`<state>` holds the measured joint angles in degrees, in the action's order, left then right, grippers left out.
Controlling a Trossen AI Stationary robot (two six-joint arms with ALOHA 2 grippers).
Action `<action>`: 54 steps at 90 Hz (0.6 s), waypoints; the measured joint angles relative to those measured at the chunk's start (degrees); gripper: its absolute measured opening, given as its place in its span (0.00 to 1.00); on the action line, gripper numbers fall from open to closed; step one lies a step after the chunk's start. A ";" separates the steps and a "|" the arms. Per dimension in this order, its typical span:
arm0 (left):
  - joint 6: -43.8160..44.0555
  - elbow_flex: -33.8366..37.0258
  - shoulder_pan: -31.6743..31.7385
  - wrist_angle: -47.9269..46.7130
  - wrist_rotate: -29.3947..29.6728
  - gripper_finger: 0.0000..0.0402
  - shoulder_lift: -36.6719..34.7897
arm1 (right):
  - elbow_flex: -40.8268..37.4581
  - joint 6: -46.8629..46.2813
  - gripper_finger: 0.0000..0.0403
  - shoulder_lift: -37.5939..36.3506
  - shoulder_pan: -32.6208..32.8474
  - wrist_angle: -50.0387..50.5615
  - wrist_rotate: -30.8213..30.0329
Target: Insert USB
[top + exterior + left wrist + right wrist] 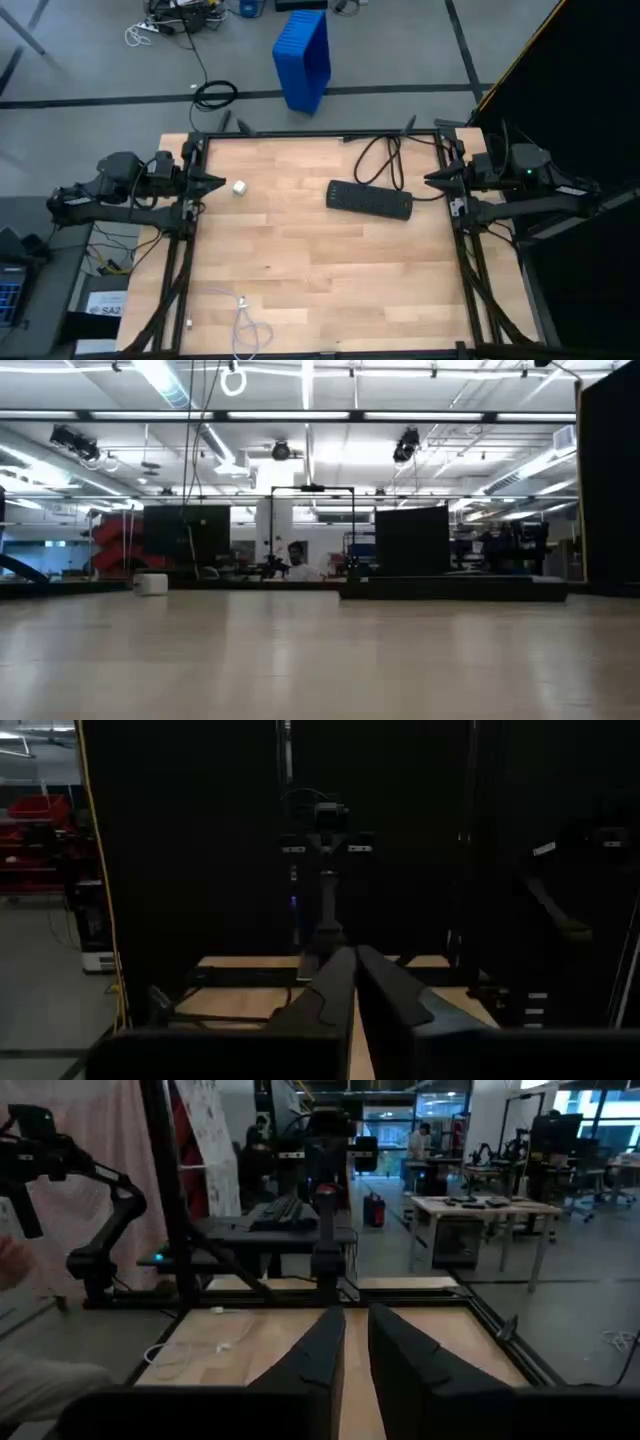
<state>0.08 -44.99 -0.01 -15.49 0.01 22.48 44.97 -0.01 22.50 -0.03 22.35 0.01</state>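
Thin floppy white USB cable (243, 322) lies coiled at table's near edge, well apart from flat black power strip (370, 199). Left gripper (213, 183) and right gripper (437, 177) parked at the sides, fingers nearly closed, empty. Risk: limp cable flops when lifted (plug misaligns).

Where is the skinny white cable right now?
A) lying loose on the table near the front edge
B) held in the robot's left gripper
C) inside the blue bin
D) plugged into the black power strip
A: in the high view the white USB cable lies coiled on the wooden table by its front edge, far from the black power strip and with neither arm near it.
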 joint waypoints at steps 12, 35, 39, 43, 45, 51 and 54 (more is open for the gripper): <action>0.00 0.01 -0.02 0.00 0.00 0.00 -0.01 | -0.01 0.01 0.08 0.01 0.00 0.00 -0.01; 0.00 0.01 -0.01 0.01 0.00 0.00 -0.01 | -0.02 -0.01 0.09 0.01 0.01 0.00 -0.02; 0.00 0.00 0.00 0.00 0.00 0.00 -0.02 | 0.01 -0.01 0.09 -0.01 0.02 0.00 0.00; 0.00 0.01 0.00 0.01 0.00 0.00 -0.01 | 0.01 0.01 0.09 -0.01 -0.01 0.01 -0.01; 0.00 0.00 -0.02 0.00 0.00 0.00 -0.02 | 0.00 0.01 0.09 0.00 -0.01 0.01 0.00; 0.00 0.00 -0.02 0.02 0.00 0.00 0.00 | -0.02 -0.01 0.08 -0.01 -0.01 0.00 0.00; 0.00 0.02 -0.01 0.01 0.00 0.00 -0.01 | 0.01 0.00 0.08 -0.01 -0.01 0.02 0.00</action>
<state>0.08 -44.97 -0.02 -15.48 0.01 22.47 44.97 -0.01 22.49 -0.03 22.37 0.01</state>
